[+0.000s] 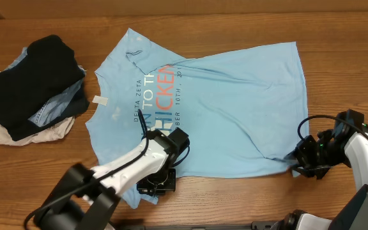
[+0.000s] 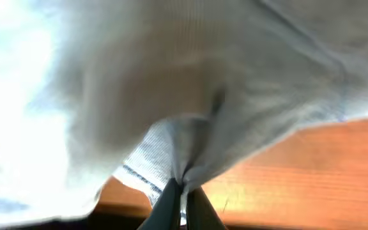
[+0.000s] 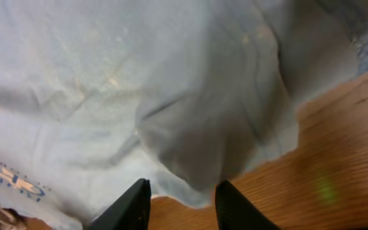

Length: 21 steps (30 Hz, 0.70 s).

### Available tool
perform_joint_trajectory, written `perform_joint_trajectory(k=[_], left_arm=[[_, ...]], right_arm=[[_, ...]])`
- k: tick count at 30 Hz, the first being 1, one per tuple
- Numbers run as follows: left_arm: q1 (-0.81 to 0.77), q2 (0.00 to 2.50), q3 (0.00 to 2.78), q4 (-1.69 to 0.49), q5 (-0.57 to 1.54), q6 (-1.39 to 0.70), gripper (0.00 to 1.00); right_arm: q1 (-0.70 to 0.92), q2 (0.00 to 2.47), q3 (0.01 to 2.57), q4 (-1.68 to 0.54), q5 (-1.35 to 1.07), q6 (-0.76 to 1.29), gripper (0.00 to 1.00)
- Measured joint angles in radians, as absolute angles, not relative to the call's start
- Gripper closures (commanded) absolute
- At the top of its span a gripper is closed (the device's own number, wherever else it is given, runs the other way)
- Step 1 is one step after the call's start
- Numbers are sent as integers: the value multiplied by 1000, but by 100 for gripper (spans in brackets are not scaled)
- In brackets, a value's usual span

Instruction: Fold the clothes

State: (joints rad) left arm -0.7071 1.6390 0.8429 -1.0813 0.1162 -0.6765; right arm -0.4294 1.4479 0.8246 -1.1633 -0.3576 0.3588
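- Sky-blue T-shirt (image 1: 229,102) is spread on the worktop (image 1: 344,76), lettering up, creased, collar toward the left.
- Near sleeve of the shirt is pinched by the left end effector (image 2: 184,190). Jaws are closed tight on a bunched fold, and the cloth is drawn into a peak there.
- Right end effector (image 3: 181,195) is seen at the shirt's near right corner, fingers partly parted. A rounded fold of cloth lies just beyond the tips; contact cannot be told, and nothing is seen gripped.
- Pile of other clothes (image 1: 34,89) is noted at the worktop's left end, apart from the shirt: black on top, denim-blue and cream beneath.
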Motion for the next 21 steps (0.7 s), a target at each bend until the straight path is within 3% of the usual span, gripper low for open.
perform_joint_trajectory(k=[5,8,21], left_arm=[[-702,1489,927,-1167,83,-677,96],[-677,1409,948,-1179,70,-677,96],[-569,1357,949,-1277,15,-680,96]], right_arm=[[-429,1448,822,-1162,-343,414,58],[-429,1448,789,-1154,-338,451,39],[-429,1448,646,-1082,-299,530,42]])
